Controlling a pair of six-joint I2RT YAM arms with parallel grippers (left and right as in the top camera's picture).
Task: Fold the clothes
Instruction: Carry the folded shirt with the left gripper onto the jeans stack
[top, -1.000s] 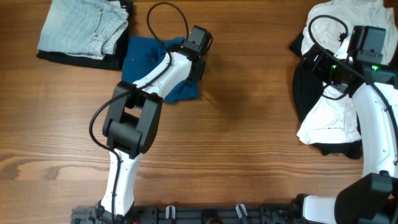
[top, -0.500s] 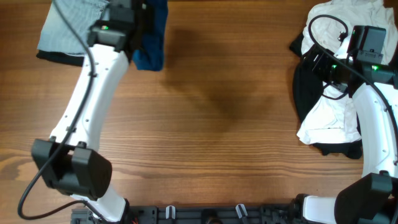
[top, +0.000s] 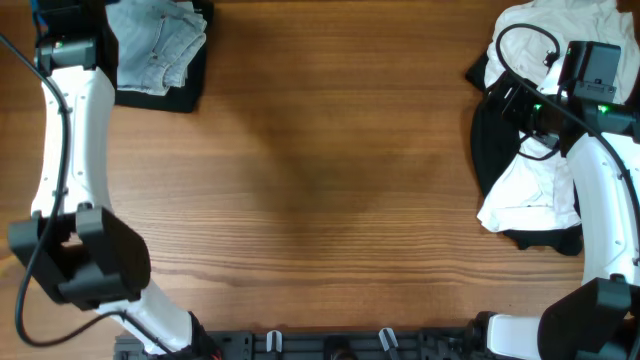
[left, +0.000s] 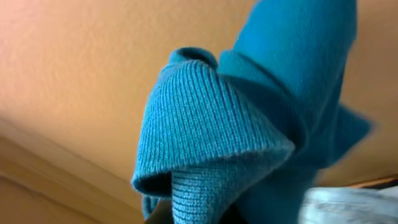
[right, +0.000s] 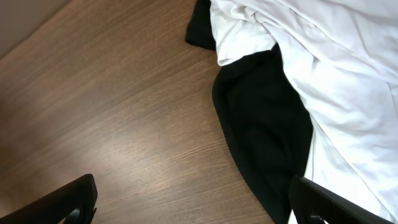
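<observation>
Overhead: left arm (top: 62, 150) stretches up the left edge of the table (top: 330, 180) to the far left corner. Left claw (top: 55, 12) sits at the frame edge, with a sliver of blue beside it.

Left wrist view: blue knit (left: 236, 124) takes up the middle and right of the picture, very close and blurred. It is bunched low in the middle, where the claw sits. A tan surface lies behind it and no table shows under it. The cloth hides the fingers. The claw reads as closed on the knit, which is held up off the table.

Jeans (top: 155, 40), pale and folded, lie just right of the left wrist at the far edge. They rest on a black piece (top: 192, 88) whose edge shows along the near and right sides.

Right side: a heap of unfolded clothes, white cloth (top: 530, 195) tangled with black cloth (top: 492, 150), runs from the far right corner down the right edge. Right arm (top: 600, 200) lies above the heap.

Right wrist view: right claw (right: 193, 196) is spread wide with nothing between the fingers (right: 68, 199), one at each lower corner. Beneath it are bare table on the left, black cloth in the middle and white cloth on the right. Cannot tell whether the claw touches the cloth
</observation>
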